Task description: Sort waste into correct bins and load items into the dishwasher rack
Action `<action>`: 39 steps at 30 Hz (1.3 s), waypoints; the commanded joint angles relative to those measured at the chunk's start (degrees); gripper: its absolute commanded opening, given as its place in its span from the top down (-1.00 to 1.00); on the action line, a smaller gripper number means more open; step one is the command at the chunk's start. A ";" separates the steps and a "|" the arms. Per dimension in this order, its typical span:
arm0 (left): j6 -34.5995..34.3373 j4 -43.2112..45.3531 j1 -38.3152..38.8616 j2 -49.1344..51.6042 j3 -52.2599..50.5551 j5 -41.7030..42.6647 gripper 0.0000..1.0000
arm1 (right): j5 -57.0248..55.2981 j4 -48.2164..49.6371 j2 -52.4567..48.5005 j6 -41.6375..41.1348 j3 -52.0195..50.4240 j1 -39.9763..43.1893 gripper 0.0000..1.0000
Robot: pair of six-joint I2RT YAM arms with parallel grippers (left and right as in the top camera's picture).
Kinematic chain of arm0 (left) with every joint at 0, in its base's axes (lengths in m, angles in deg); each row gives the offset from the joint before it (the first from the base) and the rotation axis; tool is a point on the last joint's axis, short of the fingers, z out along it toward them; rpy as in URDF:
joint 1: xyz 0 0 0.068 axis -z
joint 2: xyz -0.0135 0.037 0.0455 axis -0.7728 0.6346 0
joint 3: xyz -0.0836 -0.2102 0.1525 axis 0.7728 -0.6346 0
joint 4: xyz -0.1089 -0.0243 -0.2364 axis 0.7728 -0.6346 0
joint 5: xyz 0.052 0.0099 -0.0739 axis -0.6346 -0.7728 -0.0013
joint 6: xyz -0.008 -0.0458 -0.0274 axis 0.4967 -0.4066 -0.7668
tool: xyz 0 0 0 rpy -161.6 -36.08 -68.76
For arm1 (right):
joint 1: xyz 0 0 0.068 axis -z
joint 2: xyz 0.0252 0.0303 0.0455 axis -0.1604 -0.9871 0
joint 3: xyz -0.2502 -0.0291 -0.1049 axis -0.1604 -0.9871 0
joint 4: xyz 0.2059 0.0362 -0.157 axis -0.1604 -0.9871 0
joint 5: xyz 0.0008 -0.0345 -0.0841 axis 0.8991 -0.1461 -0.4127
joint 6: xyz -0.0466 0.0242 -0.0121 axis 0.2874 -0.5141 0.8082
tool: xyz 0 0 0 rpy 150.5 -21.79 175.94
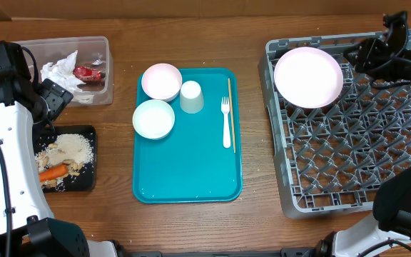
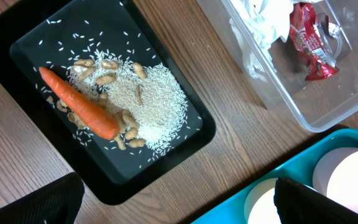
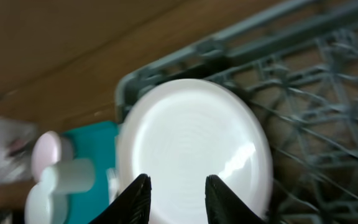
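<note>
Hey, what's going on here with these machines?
Two robot arms are clearing a meal tray. The white plate is in a far corner of the grey rack, the right tool open beside it. Two bowls, a cup, fork and stick sit on the teal tray. A carrot, nuts and rice lie in the black tray, the left tool open nearby.

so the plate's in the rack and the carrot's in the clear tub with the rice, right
Not quite. The carrot lies with the rice in the black tray, not the clear tub; the left wrist view shows it. The plate is in the rack, as you said.
</note>
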 commanded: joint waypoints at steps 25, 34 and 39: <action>0.31 0.04 -0.20 0.09 1.16 -0.92 -1.00 | -30.05 2.84 -8.55 -10.36 -6.86 -7.23 0.34; 0.31 0.04 -0.20 0.07 1.16 -0.92 -1.00 | -29.97 1.36 -8.35 -10.36 -5.22 -6.93 0.92; 0.31 0.04 -0.20 0.07 1.16 -0.92 -1.00 | -30.01 -2.82 -6.73 -10.34 1.55 -5.11 0.92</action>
